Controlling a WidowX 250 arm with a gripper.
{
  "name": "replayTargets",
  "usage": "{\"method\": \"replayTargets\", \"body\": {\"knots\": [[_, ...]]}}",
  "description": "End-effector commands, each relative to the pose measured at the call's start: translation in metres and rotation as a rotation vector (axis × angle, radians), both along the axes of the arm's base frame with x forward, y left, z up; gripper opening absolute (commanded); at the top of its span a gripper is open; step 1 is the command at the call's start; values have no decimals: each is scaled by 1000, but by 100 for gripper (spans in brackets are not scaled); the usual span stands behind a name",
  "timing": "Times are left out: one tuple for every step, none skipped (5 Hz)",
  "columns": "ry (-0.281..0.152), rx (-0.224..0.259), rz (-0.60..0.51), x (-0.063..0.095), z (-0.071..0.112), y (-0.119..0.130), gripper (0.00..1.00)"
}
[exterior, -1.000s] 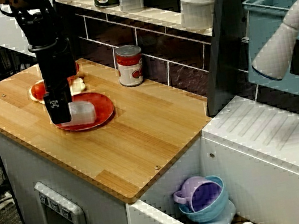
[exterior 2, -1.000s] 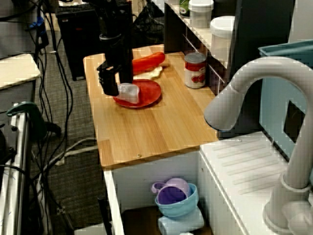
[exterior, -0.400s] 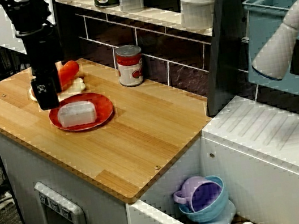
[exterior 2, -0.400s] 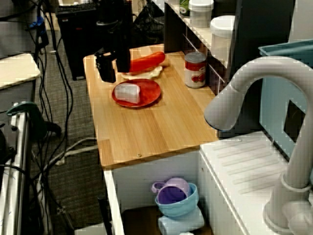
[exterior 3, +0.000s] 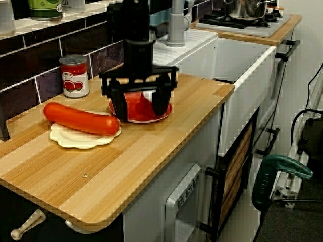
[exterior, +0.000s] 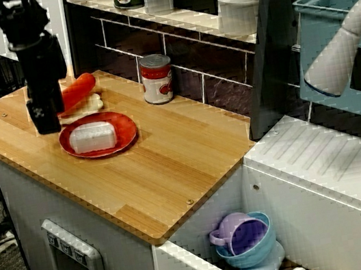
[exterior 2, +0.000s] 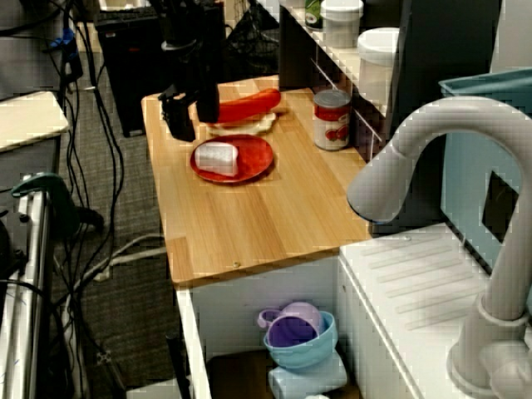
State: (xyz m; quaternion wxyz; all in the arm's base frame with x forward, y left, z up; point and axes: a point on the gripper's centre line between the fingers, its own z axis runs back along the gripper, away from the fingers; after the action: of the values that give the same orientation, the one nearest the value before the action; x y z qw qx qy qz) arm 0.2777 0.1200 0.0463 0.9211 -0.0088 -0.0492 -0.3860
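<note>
A white block (exterior: 92, 136) lies on a red plate (exterior: 126, 141) on the wooden counter. My black gripper (exterior: 46, 124) hangs open and empty just left of the plate, a little above the wood. In the view from the sink side, the gripper (exterior 2: 193, 121) stands behind the block (exterior 2: 216, 156). In the low view from the counter's end, its spread fingers (exterior 3: 120, 107) straddle the sight of the plate (exterior 3: 137, 112), and the block is mostly hidden. A red sausage (exterior: 77, 91) rests on a white plate (exterior 3: 75, 138) beside the gripper.
A tomato can (exterior: 156, 78) stands by the tiled back wall. Jars (exterior: 239, 4) line the shelf above. Right of the counter are a sink with a grey faucet (exterior: 342, 45) and a teal bin (exterior: 332, 5). Stacked cups and bowls (exterior: 243, 239) sit below.
The gripper, down at the white block on the red plate a second ago, has let go, risen and drawn back to the left. The block stays lying on the plate.
</note>
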Motion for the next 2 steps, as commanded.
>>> {"method": "replayTargets", "body": {"knots": [[-45, 38, -58, 7, 1, 13, 0], [-25, 39, -70, 11, -6, 12, 0]]}}
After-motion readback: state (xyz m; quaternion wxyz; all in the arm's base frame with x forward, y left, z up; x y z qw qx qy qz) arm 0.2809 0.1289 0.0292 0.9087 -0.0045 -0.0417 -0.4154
